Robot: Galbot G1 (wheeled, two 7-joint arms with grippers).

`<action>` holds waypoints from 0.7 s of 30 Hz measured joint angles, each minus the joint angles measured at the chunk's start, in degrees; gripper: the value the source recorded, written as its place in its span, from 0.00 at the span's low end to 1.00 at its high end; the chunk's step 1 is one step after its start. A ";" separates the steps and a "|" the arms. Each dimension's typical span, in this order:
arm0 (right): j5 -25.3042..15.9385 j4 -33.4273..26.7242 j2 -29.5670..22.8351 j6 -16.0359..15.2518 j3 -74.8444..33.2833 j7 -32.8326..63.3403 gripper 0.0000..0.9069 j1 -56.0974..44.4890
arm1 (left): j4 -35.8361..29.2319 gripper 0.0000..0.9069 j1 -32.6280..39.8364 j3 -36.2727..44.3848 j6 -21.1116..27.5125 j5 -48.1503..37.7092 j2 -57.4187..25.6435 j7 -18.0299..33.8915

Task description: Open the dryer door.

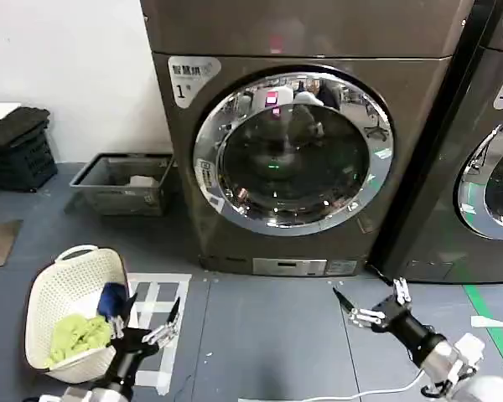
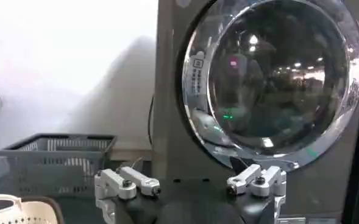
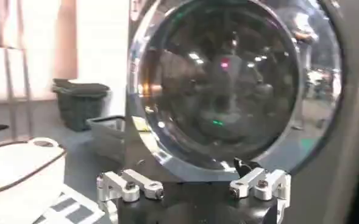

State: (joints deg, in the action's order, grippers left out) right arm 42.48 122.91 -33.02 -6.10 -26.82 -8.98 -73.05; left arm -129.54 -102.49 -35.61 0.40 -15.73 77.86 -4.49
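The left pincer [image 1: 155, 333] hangs open low beside the white laundry basket [image 1: 71, 314], the closed dryer door [image 1: 292, 151] stands above and ahead, and the open right pincer [image 1: 375, 306] sits nearer, below its right edge.

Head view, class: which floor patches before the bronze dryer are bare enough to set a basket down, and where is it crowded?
Bare grey floor lies between the left gripper and right gripper, below the dryer door. Crowded: the white laundry basket and grey crate at the robot's left.
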 joint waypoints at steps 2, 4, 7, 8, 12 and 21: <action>0.19 -0.61 0.63 -0.62 3.16 0.82 1.00 3.50 | 0.00 1.00 -0.12 0.00 -0.03 0.00 0.00 -0.02; 0.19 -1.07 0.90 -1.39 6.06 1.68 1.00 6.99 | -0.02 1.00 -0.17 0.00 -0.05 0.02 0.03 -0.05; 0.19 -2.03 0.85 -2.37 10.78 2.93 1.00 12.86 | -0.04 1.00 -0.26 0.01 -0.06 0.08 0.14 -0.06; 0.17 -2.24 0.81 -2.44 12.18 3.11 1.00 14.56 | -0.05 1.00 -0.27 0.02 -0.06 0.12 0.16 -0.07; 0.56 -3.84 0.31 -2.56 18.22 3.32 1.00 21.45 | -0.07 1.00 -0.36 0.09 -0.07 0.30 0.26 -0.11; 3.97 -8.18 -1.29 -4.15 31.69 2.83 1.00 36.99 | -0.11 1.00 -0.43 0.30 -0.07 0.79 0.46 -0.29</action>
State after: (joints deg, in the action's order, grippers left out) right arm 46.45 114.72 -34.32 -10.25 4.87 -6.15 -36.06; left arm -129.65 -102.91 -35.32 0.32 -14.94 78.32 -4.79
